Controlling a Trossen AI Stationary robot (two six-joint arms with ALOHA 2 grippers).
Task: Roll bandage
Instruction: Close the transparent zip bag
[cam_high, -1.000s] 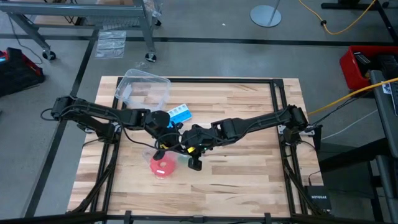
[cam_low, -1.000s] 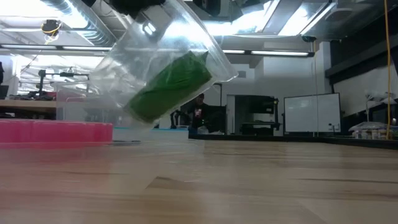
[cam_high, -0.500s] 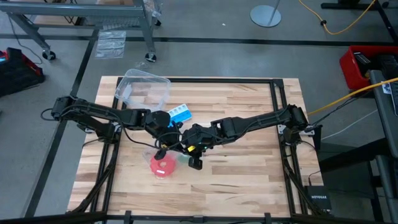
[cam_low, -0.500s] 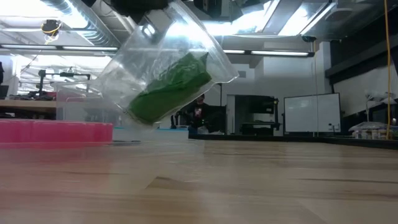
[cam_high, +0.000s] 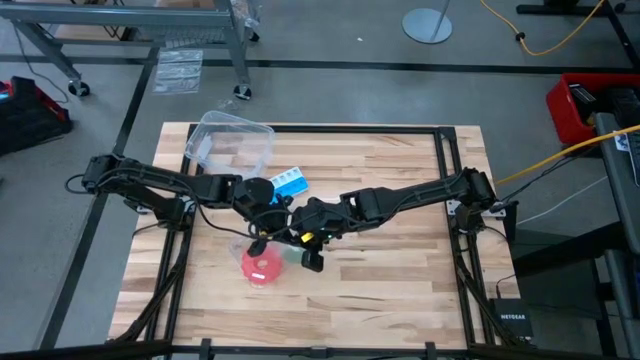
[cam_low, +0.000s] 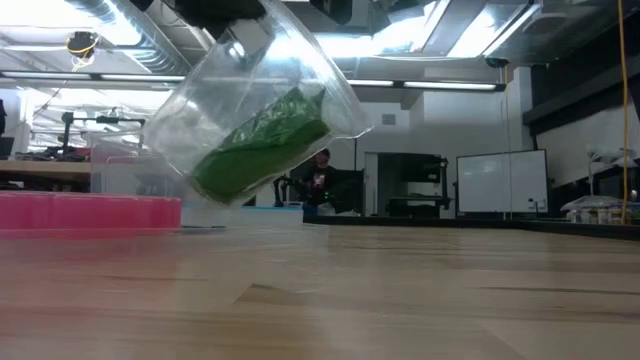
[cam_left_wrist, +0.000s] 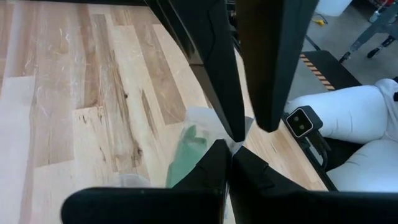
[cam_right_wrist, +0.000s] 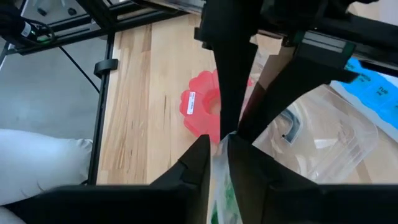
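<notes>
Bandage (cam_low: 262, 145) in bag (cam_low: 205, 90) — above table (cam_low: 400, 300).

Two slim robot arms, both matte black, built of tube-like segments joined by rounded, bulkier joints. Thin black cables loop loosely along the left arm (cam_high: 160, 182) near its base. The right arm (cam_high: 420, 195) carries a small yellow-green mark near its wrist. The left gripper (cam_left_wrist: 231, 163) has flat, wedge-shaped black fingers with smooth faces. The right gripper (cam_right_wrist: 217, 152) has similar angular black fingers, tapering to narrow tips.
</notes>
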